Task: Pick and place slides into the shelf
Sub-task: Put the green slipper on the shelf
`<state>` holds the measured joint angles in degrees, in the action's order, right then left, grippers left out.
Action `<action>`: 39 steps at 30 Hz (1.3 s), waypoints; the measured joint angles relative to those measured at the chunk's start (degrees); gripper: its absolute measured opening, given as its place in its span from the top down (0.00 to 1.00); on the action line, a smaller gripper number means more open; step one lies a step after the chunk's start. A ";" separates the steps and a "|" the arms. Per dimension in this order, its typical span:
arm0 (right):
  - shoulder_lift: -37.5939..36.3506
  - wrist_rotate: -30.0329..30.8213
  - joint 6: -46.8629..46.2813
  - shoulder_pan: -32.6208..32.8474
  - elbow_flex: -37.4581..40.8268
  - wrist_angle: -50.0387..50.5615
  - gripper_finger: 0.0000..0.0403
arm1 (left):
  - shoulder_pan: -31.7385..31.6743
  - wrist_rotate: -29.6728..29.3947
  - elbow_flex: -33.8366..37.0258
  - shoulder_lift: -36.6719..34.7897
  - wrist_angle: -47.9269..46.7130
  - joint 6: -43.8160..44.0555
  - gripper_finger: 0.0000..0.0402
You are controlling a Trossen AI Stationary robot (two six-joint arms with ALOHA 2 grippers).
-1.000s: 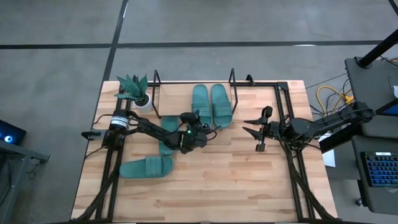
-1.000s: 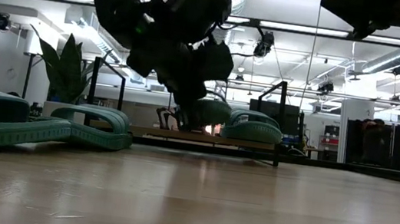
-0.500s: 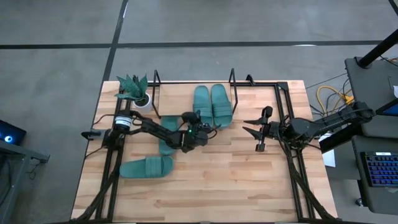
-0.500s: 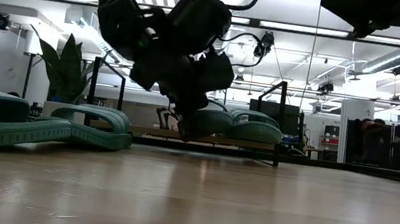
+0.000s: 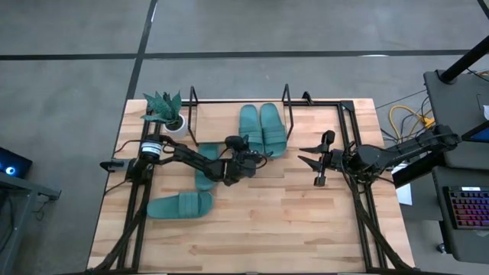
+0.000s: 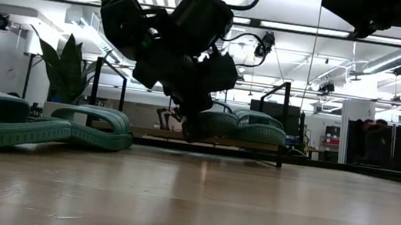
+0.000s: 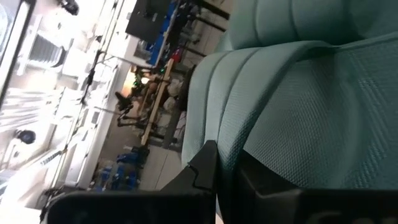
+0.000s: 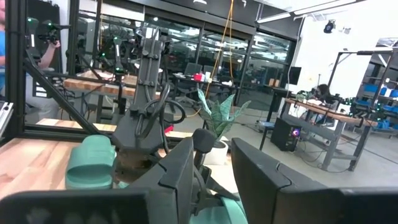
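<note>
**Q:** How much room is there to move on the surface [image 5: 290,221] right now?

**A:** Plenty on the near half, it's bare wood from the middle to the front edge. The shelf [image 5: 229,107] sits along the far edge, with its black wire frame standing up at both ends. A potted plant [image 5: 166,111] is in the far-left corner, just beside the shelf's left end.

**Q:** What's actually in the shelf?

**A:** Two slides [image 5: 260,128] side by side on its right part, touching each other. The left part of the board looks free. A third slide [image 5: 179,205] lies flat on the surface, front left, well apart from the shelf.

**Q:** And the fourth one?

**A:** That's the slide lying on the surface under the left arm. The left tool [image 5: 243,155] is at one of the two shelved slides; its fingers are pressed together on the edge of the teal rubber, which fills the left wrist view. From above, the tool is just in front of the shelf, right next to the near ends of the two shelved slides. In the low view the fourth slide lies on the wood at the left, with the tool [image 6: 190,131] in front of the shelf.

**Q:** Right arm?

**A:** The right tool [image 5: 315,162] hangs over the right side of the surface with its fingers apart, holding nothing.
</note>
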<state>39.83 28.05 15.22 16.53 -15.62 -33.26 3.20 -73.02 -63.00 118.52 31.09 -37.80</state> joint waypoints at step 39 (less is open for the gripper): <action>0.02 -0.02 -0.20 0.00 0.00 0.55 0.78 | 0.18 3.92 0.22 -3.21 -6.30 -4.71 0.50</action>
<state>39.86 28.04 15.03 16.53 -15.62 -32.71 3.38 -69.10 -62.78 115.31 24.78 -42.51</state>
